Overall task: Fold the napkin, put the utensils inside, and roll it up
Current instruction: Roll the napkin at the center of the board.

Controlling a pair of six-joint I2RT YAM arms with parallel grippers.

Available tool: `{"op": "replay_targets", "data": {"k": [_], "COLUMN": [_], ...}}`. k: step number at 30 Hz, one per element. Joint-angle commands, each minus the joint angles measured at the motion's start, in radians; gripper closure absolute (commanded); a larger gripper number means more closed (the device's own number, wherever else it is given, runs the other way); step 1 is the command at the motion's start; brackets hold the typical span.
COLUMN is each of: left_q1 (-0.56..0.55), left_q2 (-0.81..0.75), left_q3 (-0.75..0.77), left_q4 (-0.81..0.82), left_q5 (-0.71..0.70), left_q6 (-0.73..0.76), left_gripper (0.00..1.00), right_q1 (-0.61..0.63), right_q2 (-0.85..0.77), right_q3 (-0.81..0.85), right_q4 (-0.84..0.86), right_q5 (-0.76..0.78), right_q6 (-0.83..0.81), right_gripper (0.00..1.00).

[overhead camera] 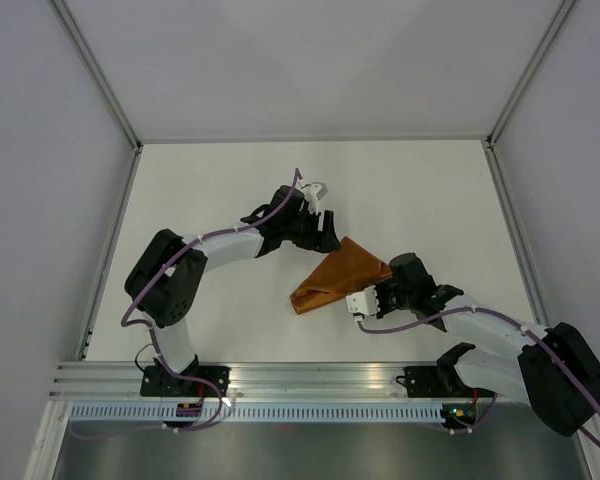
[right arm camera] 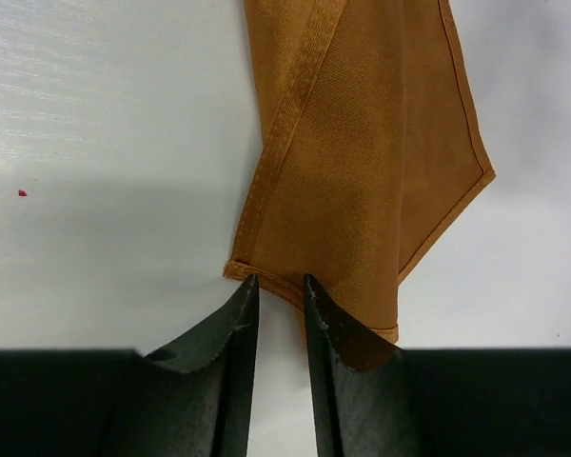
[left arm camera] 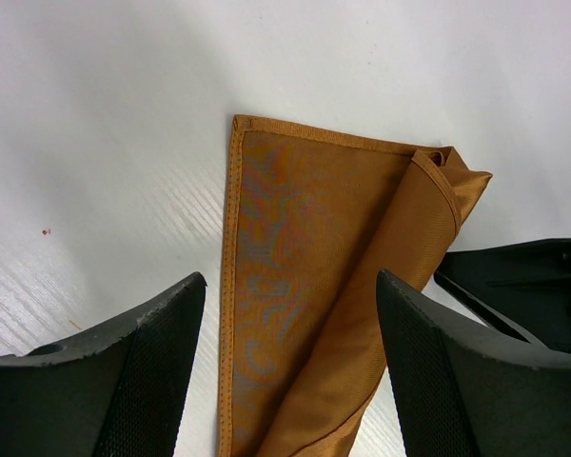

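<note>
Rust-brown napkin [overhead camera: 340, 275], light and limp, lies half-folded mid-table [overhead camera: 430, 200], left gripper [left arm camera: 290, 278] gaping wide over it, right gripper [right arm camera: 279, 283] a slit apart at its hemmed corner, likely the best pinch-point, grip unconfirmed.

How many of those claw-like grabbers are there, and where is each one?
2. The left gripper is at the far corner of the napkin, jaws wide apart. The right gripper is at its near hem, jaws almost together. None appears hidden.
</note>
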State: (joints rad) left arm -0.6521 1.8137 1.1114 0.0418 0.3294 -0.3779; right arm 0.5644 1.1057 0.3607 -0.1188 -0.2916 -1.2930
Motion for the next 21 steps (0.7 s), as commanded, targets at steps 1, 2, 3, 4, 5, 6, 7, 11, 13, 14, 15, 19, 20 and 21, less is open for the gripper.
{"op": "replay_targets", "data": {"k": [1,2,3,4,5,6,7,11,13,14,15,19,20,21], "left_q1": [-0.001,-0.001,-0.001,-0.001,0.000,0.000,-0.001,-0.001,-0.001,0.000,-0.001,0.000,0.000,0.000], "left_q2": [-0.036,-0.034,-0.034,-0.034,-0.034,-0.033,-0.033,-0.033,-0.031,-0.031,-0.030,-0.022,-0.022,-0.024], "left_q3": [-0.002,-0.004,-0.002,-0.002,-0.002,-0.002,0.001,0.002,0.002,0.002,0.004,0.007,0.007,0.007], "left_q4": [0.040,0.040,0.041,0.043,0.044,0.044,0.044,0.043,0.040,0.038,0.038,0.040,0.040,0.040], "left_q5": [-0.007,-0.006,-0.004,-0.004,-0.004,-0.003,-0.003,0.005,-0.001,-0.004,-0.004,-0.001,0.000,0.000], "left_q6": [-0.035,-0.035,-0.035,-0.035,-0.035,-0.035,-0.035,-0.032,-0.030,-0.030,-0.030,-0.032,-0.033,-0.033], "left_gripper": [0.23,0.23,0.23,0.23,0.23,0.23,0.23,0.23,0.23,0.23,0.23,0.23,0.23,0.23], "right_q1": [0.006,0.006,0.008,0.008,0.011,0.011,0.011,0.012,0.014,0.015,0.018,0.017,0.019,0.017], "right_q2": [0.009,0.011,0.013,0.016,0.019,0.019,0.019,0.003,-0.001,-0.003,-0.003,0.008,0.017,0.022], "right_q3": [0.007,0.007,0.004,0.001,0.001,0.001,0.001,0.003,0.010,0.020,0.046,0.099,0.103,0.112], "right_q4": [0.031,0.033,0.036,0.038,0.042,0.042,0.042,0.008,-0.016,-0.028,-0.042,-0.114,-0.122,-0.143], "right_q5": [0.014,0.014,0.016,0.017,0.019,0.019,0.020,0.011,0.000,-0.006,-0.012,-0.041,-0.047,-0.055], "right_q6": [0.018,0.018,0.018,0.020,0.021,0.024,0.026,0.015,0.030,0.040,0.063,0.081,0.081,0.083], "right_gripper": [0.69,0.70,0.71,0.76,0.78,0.79,0.80,0.59,0.57,0.57,0.59,0.65,0.66,0.66]}}
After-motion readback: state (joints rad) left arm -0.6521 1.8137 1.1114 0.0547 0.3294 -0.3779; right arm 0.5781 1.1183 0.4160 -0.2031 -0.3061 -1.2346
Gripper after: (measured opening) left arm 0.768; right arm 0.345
